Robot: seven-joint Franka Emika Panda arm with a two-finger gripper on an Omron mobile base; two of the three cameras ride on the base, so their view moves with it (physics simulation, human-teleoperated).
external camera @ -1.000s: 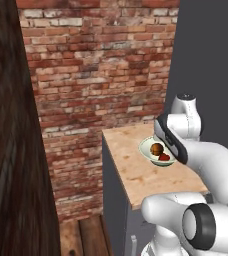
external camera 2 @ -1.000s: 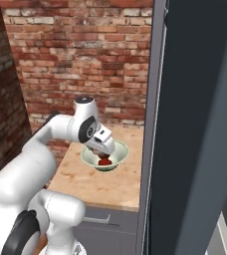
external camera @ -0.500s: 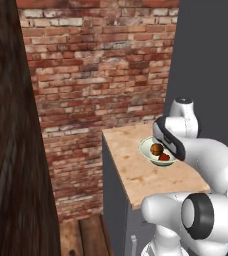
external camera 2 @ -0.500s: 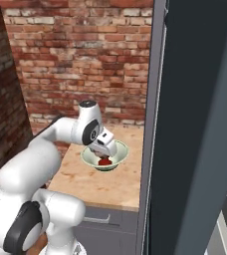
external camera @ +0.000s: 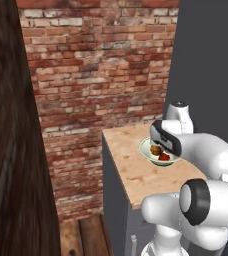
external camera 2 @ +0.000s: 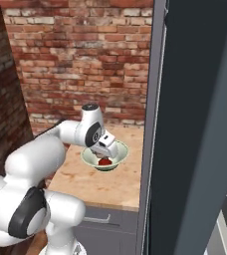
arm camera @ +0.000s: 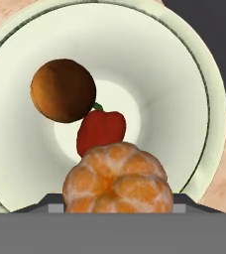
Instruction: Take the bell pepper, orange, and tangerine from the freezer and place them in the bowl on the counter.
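Tangerine [arm camera: 118, 178] between jaws, over bowl [arm camera: 204, 99].

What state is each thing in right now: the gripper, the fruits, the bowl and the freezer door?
gripper: over the bowl, shut on the segmented fruit.
segmented fruit: held just above the bowl.
bell pepper: lying in the bowl.
round orange-brown fruit: in the bowl, beside the pepper.
bowl: upright on the counter.
freezer: door open.

Speckled wooden counter [external camera: 136, 170] on grey cabinet; bowl [external camera 2: 116, 151] on it.
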